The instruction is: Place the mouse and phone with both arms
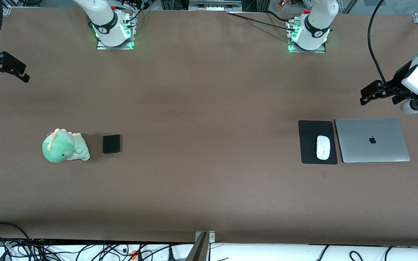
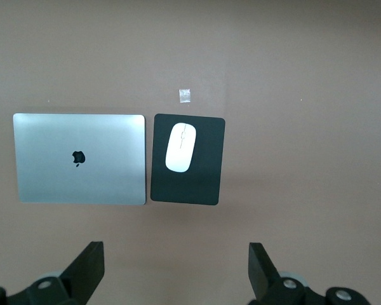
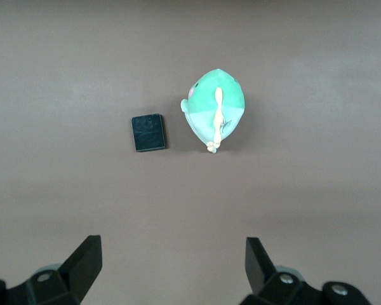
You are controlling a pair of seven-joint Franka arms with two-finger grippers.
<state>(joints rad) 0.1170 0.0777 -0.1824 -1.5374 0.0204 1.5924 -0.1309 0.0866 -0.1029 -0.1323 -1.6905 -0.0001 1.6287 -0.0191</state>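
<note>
Brown table (image 1: pixel 201 108) wall to wall, cables strung along its nearer edge, arm bases at the top of the front view. Toward the left arm's end: mouse (image 1: pixel 323 147) resting on a black pad (image 1: pixel 308 145), with a closed laptop (image 1: pixel 372 140) just beside the pad, edges nearly touching; laid out like a desk, so probably the mouse's intended spot already, or its pickup point. Toward the right arm's end: phone (image 1: pixel 111 144) flat on the bare table, just beside a green plush dinosaur (image 1: pixel 65 146) but apart from it, leaving room for fingers on the phone's open sides. Left gripper (image 1: pixel 374 93) raised over bare table near the laptop, jaws spread, nothing held. Right gripper (image 1: pixel 7 69) up at the table's edge, well apart from phone and plush, jaws also apart and empty; each arm parked over its own end, likely so neither crosses the other. From the left wrist: fingers (image 2: pixel 89 267) wide open and empty, looking straight down at the mouse (image 2: pixel 181 147) centred on the pad (image 2: pixel 203 184), laptop (image 2: pixel 80 159) alongside, a small pale scrap (image 2: pixel 186 95) on the table near the pad. From the right wrist: fingers (image 3: pixel 86 260) wide and bare, the phone (image 3: pixel 148 133) and plush (image 3: pixel 214 108) lying side by side, a narrow gap between. Judged from this alone, either nothing grasped yet or both items already set down; cannot tell which.
</note>
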